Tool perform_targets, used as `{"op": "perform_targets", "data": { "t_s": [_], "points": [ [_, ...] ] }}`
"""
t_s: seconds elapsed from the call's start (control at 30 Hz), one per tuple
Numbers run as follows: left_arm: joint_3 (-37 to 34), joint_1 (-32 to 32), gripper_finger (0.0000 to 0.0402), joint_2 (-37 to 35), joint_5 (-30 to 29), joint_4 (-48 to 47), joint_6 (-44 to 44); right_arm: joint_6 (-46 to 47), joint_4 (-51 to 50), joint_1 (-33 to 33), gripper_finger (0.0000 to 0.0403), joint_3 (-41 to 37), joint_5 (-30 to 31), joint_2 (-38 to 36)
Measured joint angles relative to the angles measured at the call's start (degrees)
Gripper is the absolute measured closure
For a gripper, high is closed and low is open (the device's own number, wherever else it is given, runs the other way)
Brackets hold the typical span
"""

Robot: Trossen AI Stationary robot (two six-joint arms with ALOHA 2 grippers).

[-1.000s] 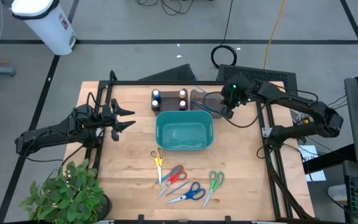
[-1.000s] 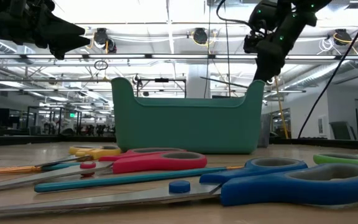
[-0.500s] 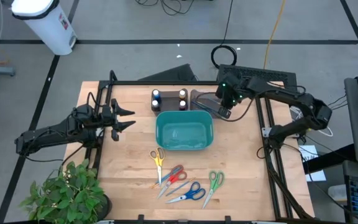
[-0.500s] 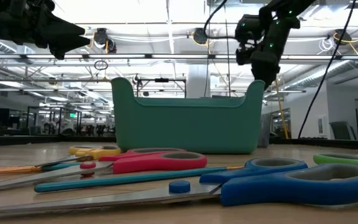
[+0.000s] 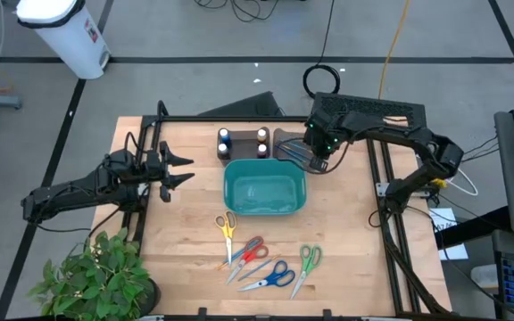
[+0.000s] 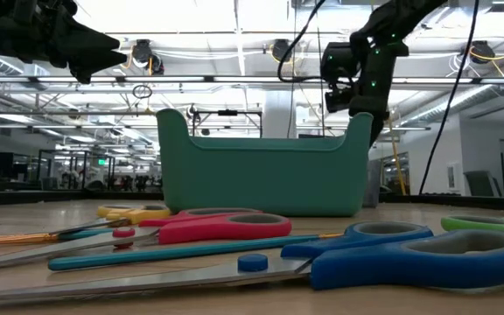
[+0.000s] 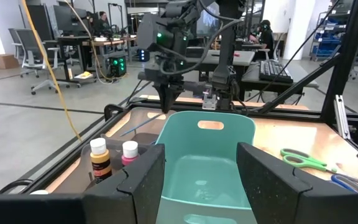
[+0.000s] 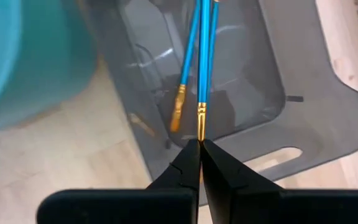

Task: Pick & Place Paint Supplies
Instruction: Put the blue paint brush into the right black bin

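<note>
Moved: right gripper (image 5: 314, 160) lowered over grey tray (image 8: 303, 118)
Grip: pinched on blue paintbrush (image 8: 201, 68)
Axis: handle pointing away
Left gripper (image 5: 184, 169): parted, idle

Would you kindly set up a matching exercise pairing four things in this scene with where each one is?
Things:
1. teal bin
2. blue brush
3. paint bottles
4. left gripper

Places:
A. gripped at its tip by the shut right gripper, over the grey tray
B. open, out at the table's left edge
C. middle of the table, with scissors in front of it
D. behind the bin, beside the grey tray

Pairs: 1-C, 2-A, 3-D, 4-B
</note>
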Motion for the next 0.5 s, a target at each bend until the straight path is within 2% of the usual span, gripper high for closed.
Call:
{"op": "perform_targets", "data": {
  "t_s": [0.5],
  "points": [
    [0.01,0.00,0.0195,0.00,0.00,0.02,0.00,1.06,5.27,0.00,0.0403,-4.25,0.90,0.83]
  ]
}}
